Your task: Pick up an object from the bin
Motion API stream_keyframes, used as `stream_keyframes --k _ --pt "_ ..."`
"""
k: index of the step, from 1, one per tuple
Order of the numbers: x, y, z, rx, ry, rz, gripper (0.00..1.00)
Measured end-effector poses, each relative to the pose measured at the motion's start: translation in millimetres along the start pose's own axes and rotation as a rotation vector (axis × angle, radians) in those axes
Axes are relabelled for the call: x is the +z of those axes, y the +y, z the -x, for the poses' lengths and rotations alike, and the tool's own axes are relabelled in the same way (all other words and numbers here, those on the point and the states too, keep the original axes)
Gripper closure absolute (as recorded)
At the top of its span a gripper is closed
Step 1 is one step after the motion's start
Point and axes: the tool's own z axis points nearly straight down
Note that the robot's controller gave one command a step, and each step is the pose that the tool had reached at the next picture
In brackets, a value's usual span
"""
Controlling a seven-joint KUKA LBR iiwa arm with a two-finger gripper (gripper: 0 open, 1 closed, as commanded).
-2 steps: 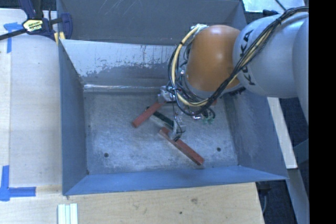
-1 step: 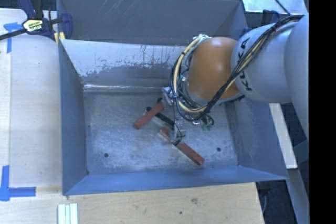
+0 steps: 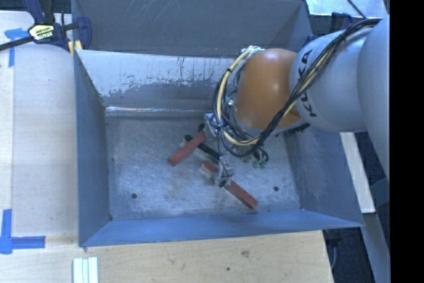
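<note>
My gripper [image 3: 223,175] reaches down into the middle of the bin floor, below the orange wrist cover. Right under its tip lies the upper-left end of a long reddish-brown bar [image 3: 209,168], touching or nearly touching it. The rest of this bar [image 3: 240,195] lies slanted just to the lower right of the tip. Another reddish-brown bar [image 3: 187,150] lies slanted to the upper left, with a dark thin thing [image 3: 207,150] beside its right end.
The arm with its orange cover and cables hangs over the bin's right half and hides the floor beneath it. The bin's sloped walls stand close on the right and at the back.
</note>
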Motion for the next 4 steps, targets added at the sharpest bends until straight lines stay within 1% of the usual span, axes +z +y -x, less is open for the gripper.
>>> stream_keyframes --k 1,2,3,4 --pt "-1.8 0.2 1.5 -0.001 -0.003 0.0 1.0" --pt "2.3 0.2 -3.0 -0.002 0.013 0.0 0.0" --pt "5.2 4.7 -35.0 -0.004 -0.006 0.001 0.0" --pt "2.9 -2.7 -39.7 0.013 0.003 0.002 0.0"
